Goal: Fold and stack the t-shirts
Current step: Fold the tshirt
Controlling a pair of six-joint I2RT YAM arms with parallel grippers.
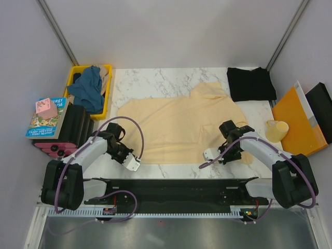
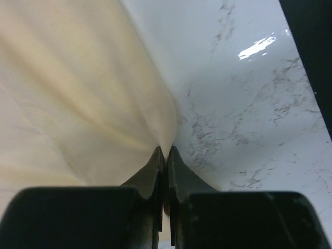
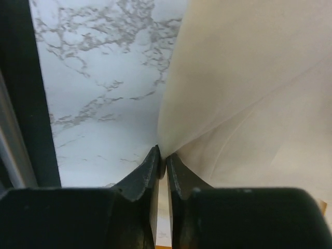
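We see the cream t-shirt point(image 1: 176, 129) spread across the middle of the desk point(image 1: 155, 80). Our left hand point(image 2: 165, 155) is pinched tight on its hem at 7 o'clock, and our right hand point(image 3: 162, 158) likewise at 5 o'clock. The black t-shirt point(image 1: 251, 83) lies folded at 1 o'clock.

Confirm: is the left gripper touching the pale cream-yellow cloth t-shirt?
Touching. Left wrist view: the left gripper pinches the edge of the pale cream-yellow cloth t-shirt.

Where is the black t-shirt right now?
In the top external view, the black t-shirt lies folded at the far right corner of the table, just beyond the spread cream t-shirt and left of the orange folder.
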